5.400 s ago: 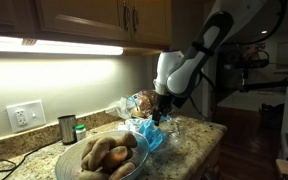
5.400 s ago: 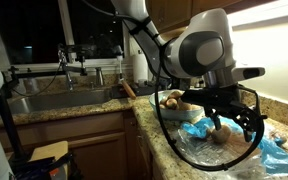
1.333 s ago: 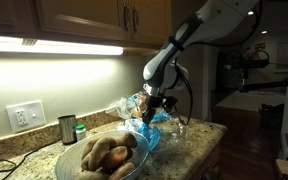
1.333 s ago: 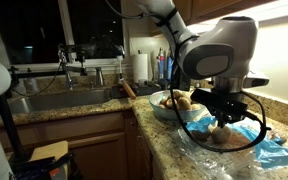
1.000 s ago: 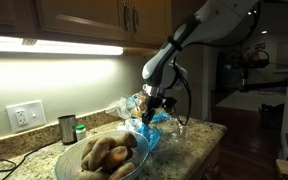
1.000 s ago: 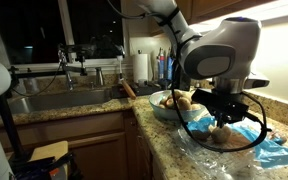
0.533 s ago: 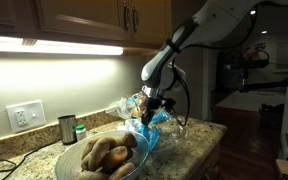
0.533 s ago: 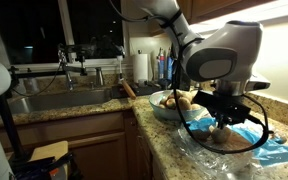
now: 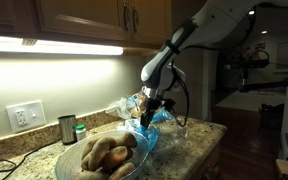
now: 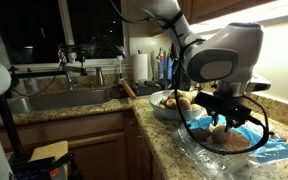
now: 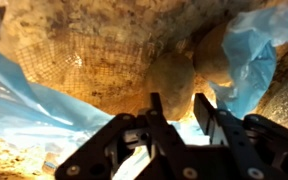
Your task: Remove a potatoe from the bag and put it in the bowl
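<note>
With the hand (image 11: 184, 118) partly open and gripping nothing, the potato (image 11: 172, 75) lies just ahead of its fingertips inside the bag (image 11: 44, 105), close to the bowl (image 9: 61, 160) on the worktop (image 9: 199, 140).

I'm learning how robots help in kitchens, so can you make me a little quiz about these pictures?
1. True or false: the glass bowl already has potatoes in it.
2. What colour is the plastic bag that the gripper is reaching into? A) red B) blue C) green
3. Fill in the gap: in the wrist view, the gripper is ___ (open or shut), with a potato just ahead of it.

Key: 1 true; 2 B; 3 open.
</note>
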Available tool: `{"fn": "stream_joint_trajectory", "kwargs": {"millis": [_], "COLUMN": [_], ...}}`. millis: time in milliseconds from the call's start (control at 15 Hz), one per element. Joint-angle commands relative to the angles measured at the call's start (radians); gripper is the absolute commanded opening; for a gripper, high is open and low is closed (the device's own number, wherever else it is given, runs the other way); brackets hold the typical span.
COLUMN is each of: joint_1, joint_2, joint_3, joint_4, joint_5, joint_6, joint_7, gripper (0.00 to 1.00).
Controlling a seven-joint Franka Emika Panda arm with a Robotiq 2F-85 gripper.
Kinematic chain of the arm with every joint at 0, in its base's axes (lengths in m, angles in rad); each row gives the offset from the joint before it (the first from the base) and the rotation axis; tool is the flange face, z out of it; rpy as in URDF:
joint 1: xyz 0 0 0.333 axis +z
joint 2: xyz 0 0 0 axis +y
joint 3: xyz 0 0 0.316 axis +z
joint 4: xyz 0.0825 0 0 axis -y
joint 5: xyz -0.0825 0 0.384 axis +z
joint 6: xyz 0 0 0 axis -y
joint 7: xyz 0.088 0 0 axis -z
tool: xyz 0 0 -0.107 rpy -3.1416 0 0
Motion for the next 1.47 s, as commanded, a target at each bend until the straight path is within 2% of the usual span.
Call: {"fn": "stream_joint_trajectory", "kwargs": {"millis": [0, 267, 333, 1400], "joint_1": [-0.019, -0.017, -0.017, -0.015], "joint_2": [0.0, 0.004, 0.006, 0.043], "joint_3": [0.008, 0.005, 0.004, -0.02], "joint_4": [0.017, 0.021, 0.023, 0.069], "joint_5": [0.026, 0.022, 0.022, 0.004], "joint_6": [-0.04, -0.045, -0.049, -0.062], "joint_7": [-0.036, -0.034, -0.033, -0.017], "gripper": [0.71, 0.97, 0.99, 1.0]}}
